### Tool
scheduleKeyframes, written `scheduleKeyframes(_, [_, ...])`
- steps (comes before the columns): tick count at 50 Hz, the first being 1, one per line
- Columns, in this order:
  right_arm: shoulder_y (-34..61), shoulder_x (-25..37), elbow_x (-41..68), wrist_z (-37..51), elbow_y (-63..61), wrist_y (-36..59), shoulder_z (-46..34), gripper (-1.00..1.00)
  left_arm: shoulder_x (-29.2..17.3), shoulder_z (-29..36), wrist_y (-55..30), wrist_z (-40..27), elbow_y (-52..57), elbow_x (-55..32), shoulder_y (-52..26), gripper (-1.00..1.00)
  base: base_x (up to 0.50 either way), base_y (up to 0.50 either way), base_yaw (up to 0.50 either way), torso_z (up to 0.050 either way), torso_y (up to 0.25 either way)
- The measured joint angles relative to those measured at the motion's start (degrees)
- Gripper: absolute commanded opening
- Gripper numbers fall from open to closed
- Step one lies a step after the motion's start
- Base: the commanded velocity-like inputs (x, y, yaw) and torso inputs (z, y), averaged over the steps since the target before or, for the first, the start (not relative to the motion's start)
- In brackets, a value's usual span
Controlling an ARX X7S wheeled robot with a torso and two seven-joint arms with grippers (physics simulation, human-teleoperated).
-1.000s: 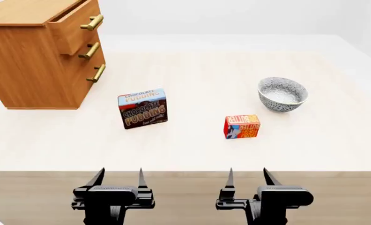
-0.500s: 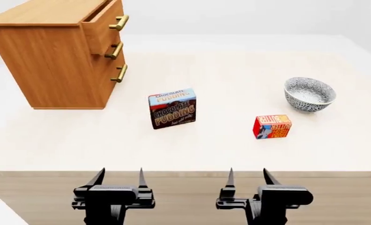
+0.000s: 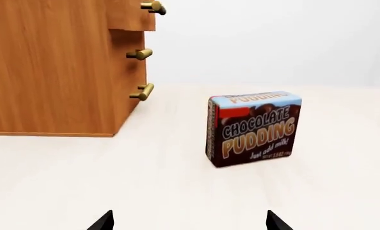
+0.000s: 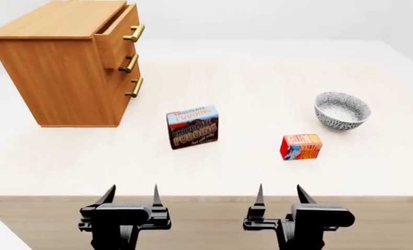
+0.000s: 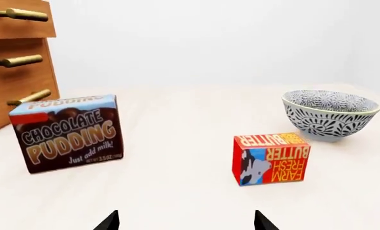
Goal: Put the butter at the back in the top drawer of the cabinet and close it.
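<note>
Standing at the near edge of the pale worktop, neither arm has begun a grasp; the step in hand is the approach to the butter.

1. Boxy light-brown wooden cabinet: far ahead of the left claw and to its outer side. Its top drawer with the brass bar handle stands slightly pulled out.
2. Brown-and-blue chocolate pudding box: ahead of the left claw, slightly inward. Not the target.
3. Patterned grey-and-white bowl: beyond the right claw, outward.
4. Small red-and-orange butter box: on the worktop, ahead of the right claw, near the bowl but apart from it.

Both claws are spread apart and hold nothing. The next move probably calls for advancing the right claw to straddle the butter box, then clamping.
</note>
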Motion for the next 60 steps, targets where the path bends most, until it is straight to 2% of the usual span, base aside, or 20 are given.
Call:
scheduleKeyframes(30, [-2.56,4.21,2.59,4.16,-21.76,9.68,0.78,1.0,-4.14,0.77,-10.79,-2.15,20.52,-4.06,2.75,1.0,0.0,0.0,0.0,0.049,0.0])
scheduleKeyframes(51, [-5.37,5.82,2.96,5.28,-28.05,8.55,0.9,1.0,-5.68,1.32,-7.17,-3.29,26.91,-3.43,6.26,1.0,0.01,0.0,0.0,0.001,0.0])
scheduleKeyframes(60, [-6.24,6.38,2.94,5.26,-28.78,7.21,0.53,1.0,-6.22,1.53,-6.21,-3.41,28.1,-3.68,7.12,1.0,0.42,0.0,0.0,0.0,0.0])
